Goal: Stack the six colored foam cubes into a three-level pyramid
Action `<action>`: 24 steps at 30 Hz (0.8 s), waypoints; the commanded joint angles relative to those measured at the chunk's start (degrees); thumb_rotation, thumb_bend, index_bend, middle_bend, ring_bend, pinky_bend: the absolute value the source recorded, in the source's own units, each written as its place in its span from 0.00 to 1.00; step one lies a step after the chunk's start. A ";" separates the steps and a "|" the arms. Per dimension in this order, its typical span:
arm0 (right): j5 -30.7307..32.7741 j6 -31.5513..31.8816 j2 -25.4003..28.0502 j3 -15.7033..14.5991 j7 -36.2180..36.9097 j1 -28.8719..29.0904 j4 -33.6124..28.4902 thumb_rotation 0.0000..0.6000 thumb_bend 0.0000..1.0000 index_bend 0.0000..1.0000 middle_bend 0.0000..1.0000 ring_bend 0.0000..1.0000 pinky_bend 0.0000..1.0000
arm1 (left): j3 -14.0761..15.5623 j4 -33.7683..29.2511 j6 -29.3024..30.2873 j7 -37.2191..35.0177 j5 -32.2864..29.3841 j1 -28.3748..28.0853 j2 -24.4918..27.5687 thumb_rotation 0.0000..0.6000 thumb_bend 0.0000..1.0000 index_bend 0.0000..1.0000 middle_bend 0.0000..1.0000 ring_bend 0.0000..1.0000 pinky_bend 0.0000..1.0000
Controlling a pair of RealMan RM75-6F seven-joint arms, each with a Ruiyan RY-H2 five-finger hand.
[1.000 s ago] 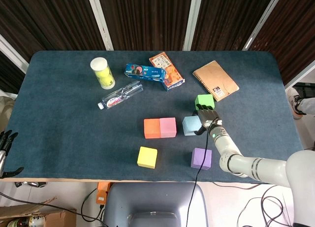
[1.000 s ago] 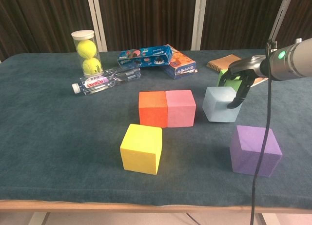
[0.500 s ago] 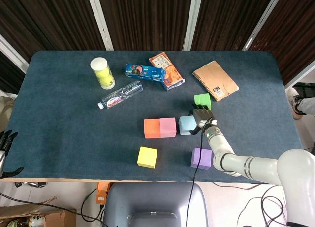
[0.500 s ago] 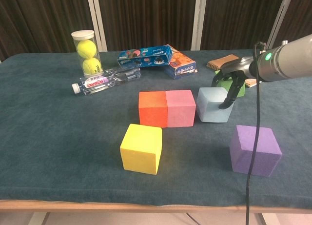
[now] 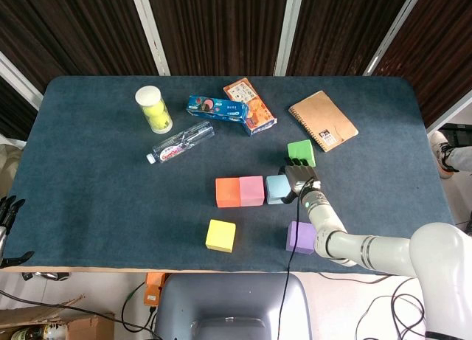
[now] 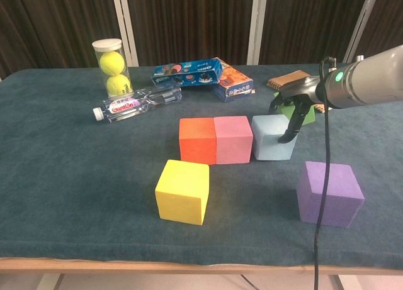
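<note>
- Head view: the orange cube (image 5: 227,192), pink cube (image 5: 251,190) and light blue cube (image 5: 276,189) lay in one row on the blue desk (image 5: 96,178); orange and pink touched, and the blue one sat just beside the pink.
- The right hand (image 5: 300,180) lay against the far right side of the light blue cube, its fingers (image 5: 293,170) curled down over the cube's right edge; whether they clamped it or only pressed on it could not be told from above.
- The green cube (image 5: 302,153) stood just behind the hand, the purple cube (image 5: 301,237) near the front edge beside the right forearm, and the yellow cube (image 5: 221,235) in front of the orange one, apart from it.
- The left hand (image 5: 7,211) showed at the frame's left border, off the desk, fingers apart and holding nothing.
- Toward the back lay a tube of tennis balls (image 5: 153,108), a water bottle (image 5: 181,142), a blue snack box (image 5: 216,107), an orange snack box (image 5: 249,105) and a notebook (image 5: 322,121).
- Chest view: the right hand (image 6: 291,107) reached in from the right, fingers (image 6: 286,131) bent downward onto the right face of the light blue cube (image 6: 272,138), partly hiding the green cube (image 6: 301,112).
- All six cubes rested on the desk; none was stacked.
</note>
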 commanded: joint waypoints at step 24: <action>-25.25 3.41 14.29 0.66 11.00 -12.83 -12.39 1.00 0.19 0.03 0.00 0.00 0.00 | -0.10 -0.40 -0.29 0.60 -0.15 -0.12 0.03 0.98 0.10 0.08 0.00 0.00 0.11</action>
